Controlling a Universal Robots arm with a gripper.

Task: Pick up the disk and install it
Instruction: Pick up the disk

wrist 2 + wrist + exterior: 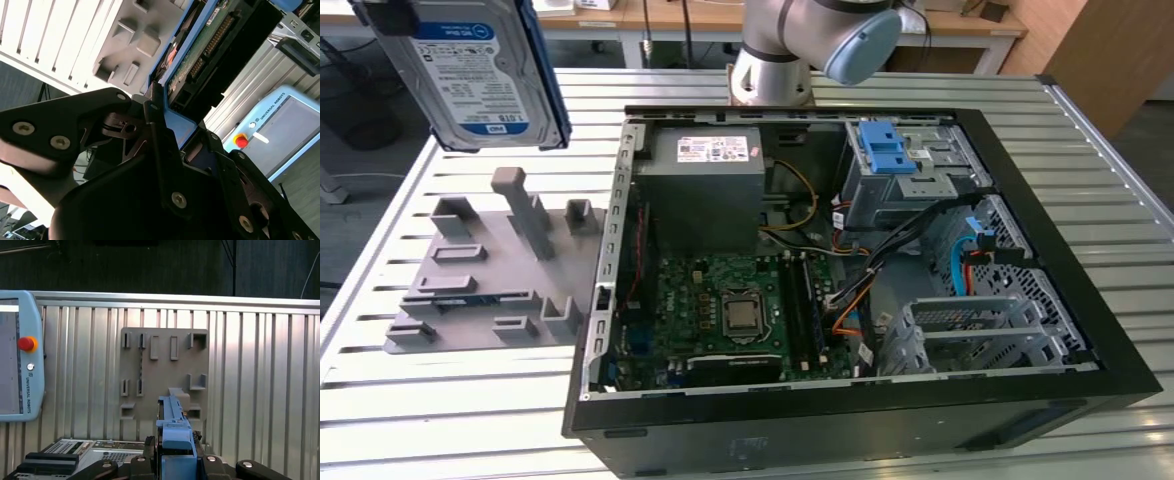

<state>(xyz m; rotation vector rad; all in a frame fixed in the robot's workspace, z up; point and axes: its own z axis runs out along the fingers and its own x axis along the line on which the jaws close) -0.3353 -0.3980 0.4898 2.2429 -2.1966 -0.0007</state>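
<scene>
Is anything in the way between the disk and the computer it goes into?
Nothing visible. The claw holds the disk up in the air above the grey holder, at the exterior view's left of the open computer case. Only cables lie near its drive cage.

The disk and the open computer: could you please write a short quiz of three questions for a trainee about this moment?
1. True or false: the disk already lies inside the computer case.
2. In the exterior view, what stands on the table to the left of the case? A) a grey fixture plate B) a keyboard C) a cardboard box
3. Fill in: the gripper is shut on the ____.
Key: 1 false; 2 A; 3 disk.
</scene>
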